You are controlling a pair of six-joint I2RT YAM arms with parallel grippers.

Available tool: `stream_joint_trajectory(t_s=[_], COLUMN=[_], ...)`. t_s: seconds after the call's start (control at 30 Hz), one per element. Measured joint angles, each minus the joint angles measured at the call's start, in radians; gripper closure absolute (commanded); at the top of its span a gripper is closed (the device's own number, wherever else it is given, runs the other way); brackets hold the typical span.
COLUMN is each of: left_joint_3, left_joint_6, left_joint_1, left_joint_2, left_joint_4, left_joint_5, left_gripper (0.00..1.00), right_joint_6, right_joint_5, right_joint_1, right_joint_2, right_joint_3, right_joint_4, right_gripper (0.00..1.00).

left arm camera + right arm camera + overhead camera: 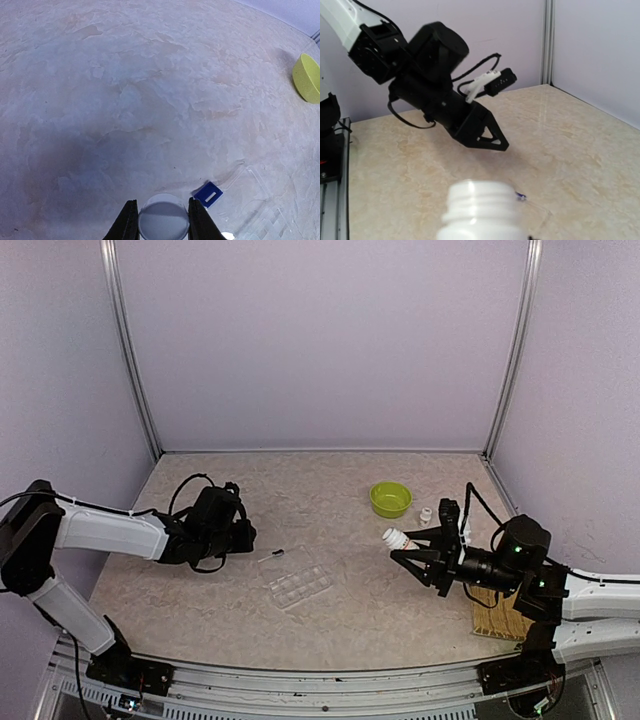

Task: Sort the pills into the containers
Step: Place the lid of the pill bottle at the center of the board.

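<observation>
Right of the clear plastic pill box (295, 580), an uncapped white plastic bottle (482, 210) was clamped in the right pincer (400, 548). Left of it, a round white piece (163, 225) was clamped in the left pincer (163, 216). No pills were seen. Setting down the round white piece was judged in hand, and opening the left pincer to let go of it was called for next.

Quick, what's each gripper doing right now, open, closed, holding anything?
Left gripper: shut on a round white thing, cap or bottle, cannot tell which.
Right gripper: shut on an uncapped white bottle.
</observation>
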Motion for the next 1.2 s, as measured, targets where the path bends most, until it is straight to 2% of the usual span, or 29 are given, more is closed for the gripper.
stream_joint_trajectory(t_s=[0.53,0.8,1.0,1.2], left_joint_3=[-0.001,-0.001,0.005,0.006], left_joint_6=[0.004,0.007,0.014,0.020], left_joint_1=[0.014,0.021,0.026,0.027], left_joint_2=[0.161,0.204,0.218,0.221], left_joint_4=[0.045,0.055,0.074,0.085], left_joint_5=[-0.037,-0.041,-0.045,-0.047], left_gripper=[0.73,0.68,0.55,0.23], right_joint_6=[0.021,0.030,0.037,0.037], right_joint_5=[-0.016,-0.031,-0.033,-0.038], right_joint_1=[0.000,0.000,0.000,0.000], right_joint_2=[0.017,0.043,0.046,0.053], right_joint_3=[-0.008,-0.011,-0.011,-0.011], right_joint_4=[0.024,0.041,0.047,0.047], right_gripper=[1.00,1.00,1.00,1.00])
